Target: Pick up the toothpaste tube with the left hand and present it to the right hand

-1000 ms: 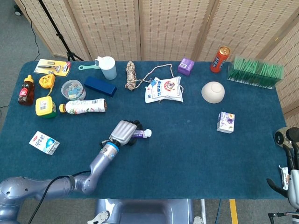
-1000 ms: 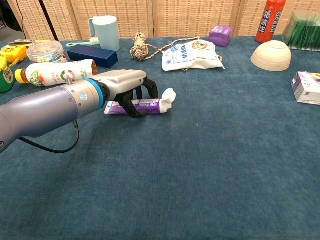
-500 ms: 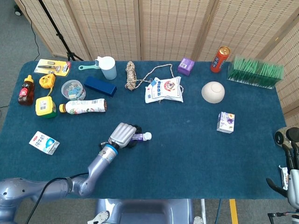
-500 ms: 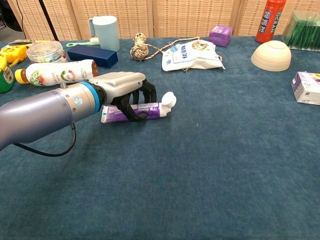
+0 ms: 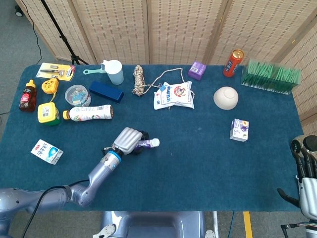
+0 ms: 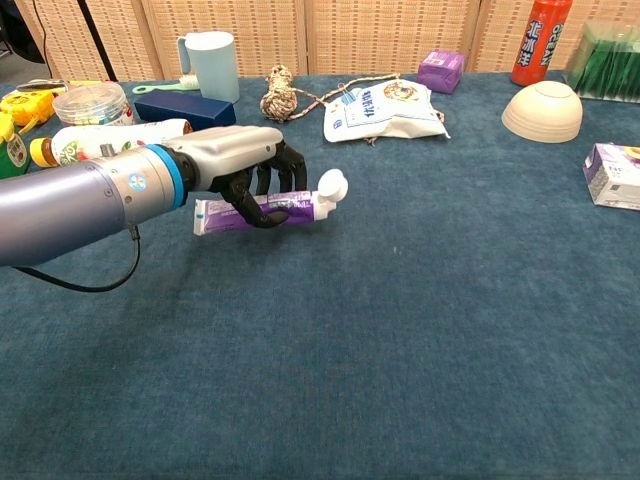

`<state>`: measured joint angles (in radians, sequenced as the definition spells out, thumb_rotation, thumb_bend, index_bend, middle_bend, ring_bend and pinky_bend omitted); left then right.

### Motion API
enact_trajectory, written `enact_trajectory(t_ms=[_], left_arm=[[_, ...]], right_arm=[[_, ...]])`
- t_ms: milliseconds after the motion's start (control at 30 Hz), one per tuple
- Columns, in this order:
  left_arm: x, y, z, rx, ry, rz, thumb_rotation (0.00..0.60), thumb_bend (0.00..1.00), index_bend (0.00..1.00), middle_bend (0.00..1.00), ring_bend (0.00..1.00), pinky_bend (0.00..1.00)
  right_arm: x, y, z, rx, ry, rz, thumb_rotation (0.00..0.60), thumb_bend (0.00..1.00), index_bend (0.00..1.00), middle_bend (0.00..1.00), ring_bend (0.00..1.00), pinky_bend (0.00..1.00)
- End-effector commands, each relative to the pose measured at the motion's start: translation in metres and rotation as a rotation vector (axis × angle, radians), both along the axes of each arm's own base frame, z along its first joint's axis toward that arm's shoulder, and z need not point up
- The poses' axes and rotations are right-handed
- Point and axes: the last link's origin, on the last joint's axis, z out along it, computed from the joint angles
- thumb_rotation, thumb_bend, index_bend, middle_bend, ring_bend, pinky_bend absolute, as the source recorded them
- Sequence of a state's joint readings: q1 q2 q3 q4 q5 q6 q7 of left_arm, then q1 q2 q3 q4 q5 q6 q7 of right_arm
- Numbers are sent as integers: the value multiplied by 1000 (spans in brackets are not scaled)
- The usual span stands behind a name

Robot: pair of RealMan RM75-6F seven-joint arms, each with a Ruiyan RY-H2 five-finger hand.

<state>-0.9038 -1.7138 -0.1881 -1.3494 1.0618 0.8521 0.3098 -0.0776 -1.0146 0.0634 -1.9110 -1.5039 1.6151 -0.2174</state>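
We find the left hand [image 6: 245, 170] with its dark fingers [image 6: 262, 205] wrapped around the toothpaste tube [image 6: 258, 211], which lies level in its grip with the white cap [image 6: 331, 184] jutting out beyond the fingertips on the side away from the forearm. In the chest view the tube appears raised off the blue table [image 6: 420, 330], though we cannot confirm the clearance from the head view, where the hand covers most of the tube. The middle of the tube is hidden under the fingers. The right hand [image 5: 308, 171] shows only at the frame edge, cut off, well apart from the left hand; we cannot tell how its fingers lie.
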Motion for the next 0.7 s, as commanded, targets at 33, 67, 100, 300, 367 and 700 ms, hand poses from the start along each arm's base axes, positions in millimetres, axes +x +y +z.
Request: enact_trajectory(t_ms=[33, 67, 100, 300, 367, 700], left_arm=[[0, 4, 17, -1, -9, -26, 600, 590, 607, 476, 520, 556], [0, 4, 22, -4, -9, -34, 600, 590, 607, 475, 520, 556], [0, 4, 26, -9, -8, -39, 600, 590, 607, 476, 520, 556], [1, 6, 50, -46, 24, -95, 600, 590, 598, 476, 508, 556], [3, 6, 57, -58, 35, -109, 600, 590, 598, 475, 506, 556], [27, 7, 96, -71, 98, -230, 600, 590, 601, 475, 506, 556]], right_arm=[[3, -7, -4, 29, -19, 29, 600, 0, 45, 0, 0, 0], [5, -10, -5, 39, -29, 38, 600, 0, 46, 0, 0, 0], [5, -12, -6, 47, -37, 45, 600, 0, 49, 0, 0, 0], [15, -31, -12, 111, -104, 129, 600, 0, 78, 8, 0, 0], [18, -36, -15, 133, -134, 153, 600, 0, 87, 11, 0, 0], [45, -68, -37, 262, -250, 326, 600, 0, 184, 21, 0, 0]])
